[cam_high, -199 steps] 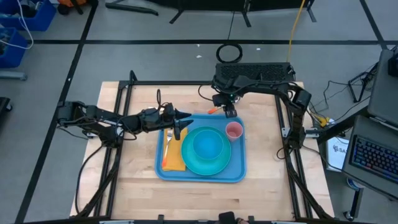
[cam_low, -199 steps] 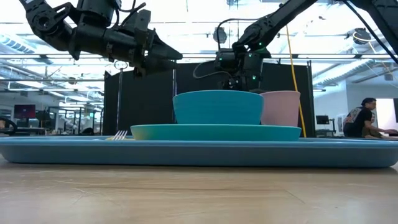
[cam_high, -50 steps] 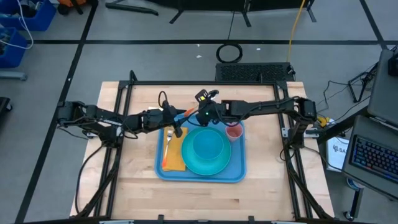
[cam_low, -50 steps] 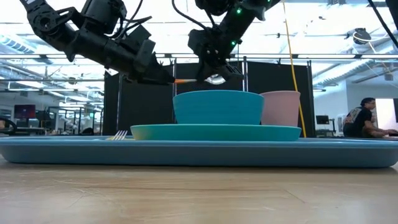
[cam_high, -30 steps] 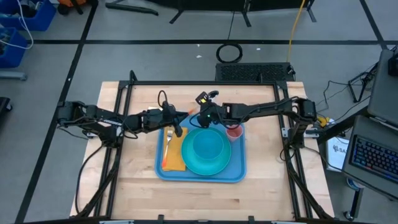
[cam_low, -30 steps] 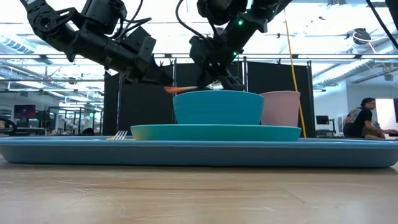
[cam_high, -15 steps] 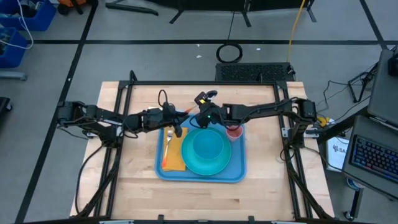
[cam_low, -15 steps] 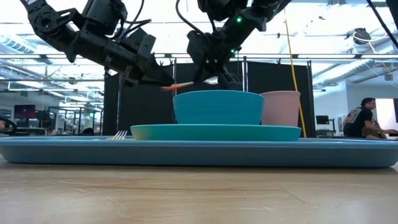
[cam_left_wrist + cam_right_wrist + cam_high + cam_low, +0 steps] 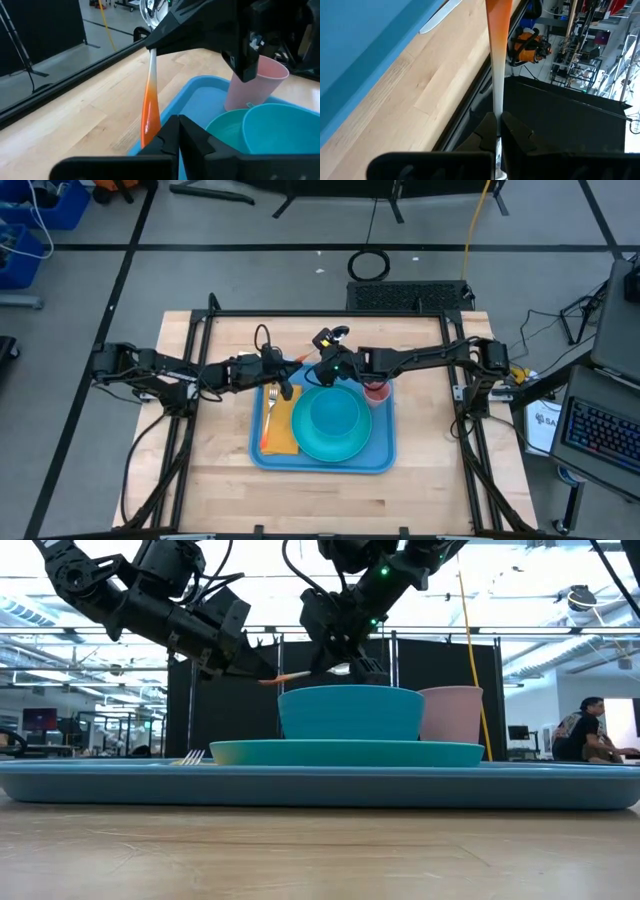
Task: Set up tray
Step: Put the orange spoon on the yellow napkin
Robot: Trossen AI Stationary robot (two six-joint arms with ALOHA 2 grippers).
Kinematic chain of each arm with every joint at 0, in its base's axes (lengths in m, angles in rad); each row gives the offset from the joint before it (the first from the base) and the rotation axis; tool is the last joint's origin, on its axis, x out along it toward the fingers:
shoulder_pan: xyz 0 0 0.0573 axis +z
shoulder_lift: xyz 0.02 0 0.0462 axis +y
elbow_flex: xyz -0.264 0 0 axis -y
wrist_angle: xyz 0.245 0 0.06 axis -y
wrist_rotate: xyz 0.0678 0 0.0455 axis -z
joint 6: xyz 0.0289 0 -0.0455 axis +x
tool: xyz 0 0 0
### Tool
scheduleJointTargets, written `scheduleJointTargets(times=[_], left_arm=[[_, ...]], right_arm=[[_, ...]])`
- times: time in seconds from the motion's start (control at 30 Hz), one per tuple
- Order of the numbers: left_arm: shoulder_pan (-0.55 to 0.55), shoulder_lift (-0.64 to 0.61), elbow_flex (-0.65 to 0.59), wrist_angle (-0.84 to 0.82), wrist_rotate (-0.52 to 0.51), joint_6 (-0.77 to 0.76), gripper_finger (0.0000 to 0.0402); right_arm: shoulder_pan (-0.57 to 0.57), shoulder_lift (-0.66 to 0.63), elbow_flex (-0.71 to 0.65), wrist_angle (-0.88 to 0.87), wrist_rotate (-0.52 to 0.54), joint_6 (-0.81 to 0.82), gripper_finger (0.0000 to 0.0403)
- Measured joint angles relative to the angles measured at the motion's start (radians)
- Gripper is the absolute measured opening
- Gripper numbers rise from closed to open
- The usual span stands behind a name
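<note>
A spoon (image 9: 288, 676) with an orange handle hangs in the air over the far left corner of the light-blue tray (image 9: 380, 463). My right gripper (image 9: 322, 367) is shut on it. My left gripper (image 9: 290, 367) is shut, with its tips at the handle's orange end (image 9: 150, 120). That end runs beside the fingertips, not in the seam between them. On the tray lie a teal plate (image 9: 350, 445) with a teal bowl (image 9: 332, 415) on it, a pink cup (image 9: 377, 390), and a fork (image 9: 271, 405) on a yellow-orange napkin (image 9: 280, 435). My right gripper pinches the pale stretch of the spoon's handle (image 9: 497, 107) between its two fingers, which lie along the handle. It comes from the table's right. The spoon is lifted clear and lies nearly level, its orange end toward my left gripper. My left gripper may touch the orange end (image 9: 149, 136), which passes behind the outer side of one finger; I cannot tell.
Bare wooden table (image 9: 210, 480) lies left of and in front of the tray. A black frame rail (image 9: 190, 430) runs along each side. A person (image 9: 585, 730) sits far off in the room at the right.
My right gripper has risen a good way with the spoon, away from the bowl's rim. The orange handle now stands higher and meets my left gripper's tips.
</note>
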Motion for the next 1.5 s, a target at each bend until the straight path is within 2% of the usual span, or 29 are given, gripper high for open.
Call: scheduleJointTargets(times=[0.5,0.73,0.83,0.9,1.17,1.23,1.5], left_arm=[[-0.015,0.0,0.0,0.008,-0.051,0.025,0.0001],[-0.079,0.0,-0.001,0.069,-0.177,0.109,0.0001],[-0.087,0.0,-0.001,0.06,-0.255,0.073,0.0001],[-0.084,0.0,-0.001,0.053,-0.259,0.06,0.0006],[-0.084,0.0,-0.001,0.037,-0.238,0.088,0.0057],[-0.083,0.0,-0.001,0.035,-0.219,0.088,0.0079],[-0.066,0.0,-0.001,-0.008,-0.166,0.069,0.0184]], right_arm=[[0.0,0.0,0.0,0.0,0.0,0.027,0.0],[-0.003,0.0,0.0,0.0,0.0,0.03,0.0],[-0.003,0.0,-0.015,0.019,0.001,0.027,0.0],[-0.003,0.0,-0.03,0.042,0.002,0.016,0.0],[-0.003,0.0,-0.058,0.044,0.036,-0.009,0.0],[-0.003,0.0,-0.058,0.045,0.062,-0.028,0.0],[0.007,-0.001,-0.058,0.101,0.058,-0.07,0.0]])
